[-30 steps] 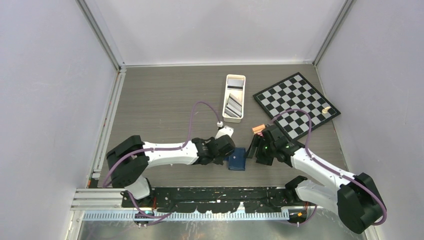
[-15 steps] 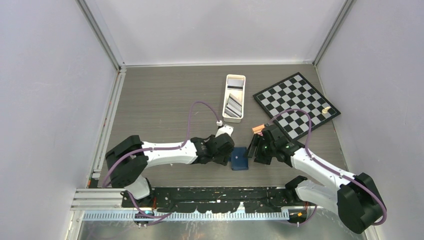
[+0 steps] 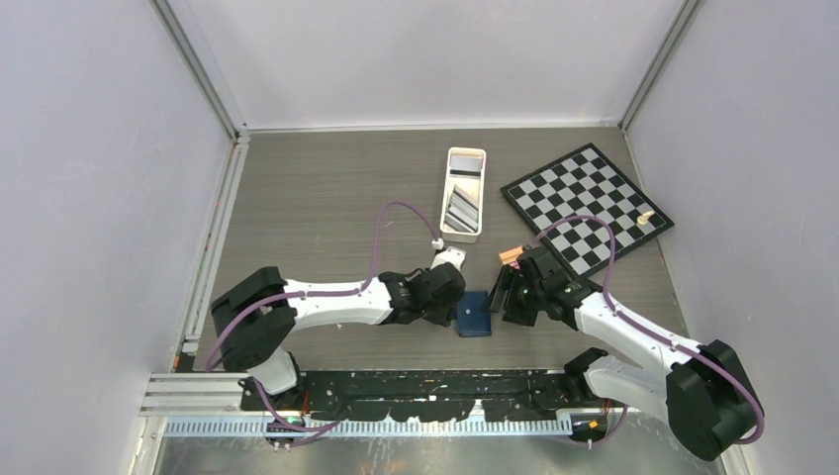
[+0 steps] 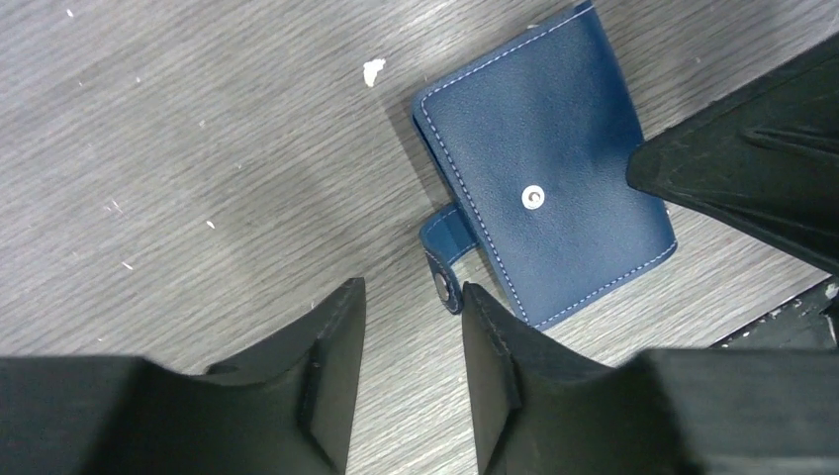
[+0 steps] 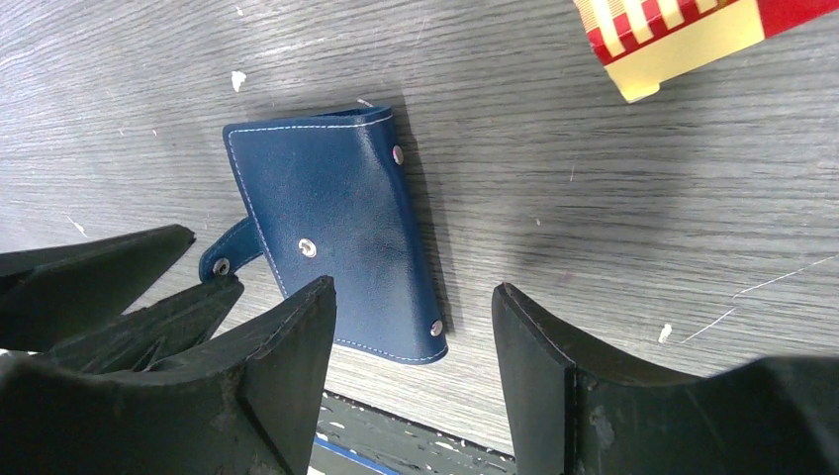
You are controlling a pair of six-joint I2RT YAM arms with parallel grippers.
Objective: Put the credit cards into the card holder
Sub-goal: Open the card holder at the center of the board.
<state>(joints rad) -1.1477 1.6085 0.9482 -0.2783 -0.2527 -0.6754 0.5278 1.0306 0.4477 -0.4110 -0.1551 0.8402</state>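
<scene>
The step in hand looks like getting the card holder (image 3: pixel 474 315) open, before any card is fetched: it lies shut and flat on the grey wood-grain table (image 3: pixel 326 198) at lower centre of the top view, between the two grippers. Its snap strap (image 4: pixel 440 259) is undone and sticks out from the edge nearest the left gripper (image 4: pixel 411 292). That gripper's jaws stand parted with the strap's loose end between their tips, by the right-hand finger, in the lower middle of the left wrist view. The right gripper (image 5: pixel 411 292) is spread wide and empty, hovering over the holder's lower edge in its own view; whether a finger touches the leather I cannot tell. The credit cards (image 3: pixel 460 210) lie stacked in the white tray (image 3: pixel 465 151) at upper centre of the top view, well apart from the holder, so none is in yet. A red-and-yellow banded pack (image 5: pixel 693 30) sits near the holder, at the upper right of the right wrist view, and a chessboard (image 3: pixel 589 206) fills the upper right of the top view. The next move probably calls for one gripper to pin the back cover while the other catches the loose strap or the front cover's edge and folds it over; the thin, flat leather gives little to grip and may slide on the table
</scene>
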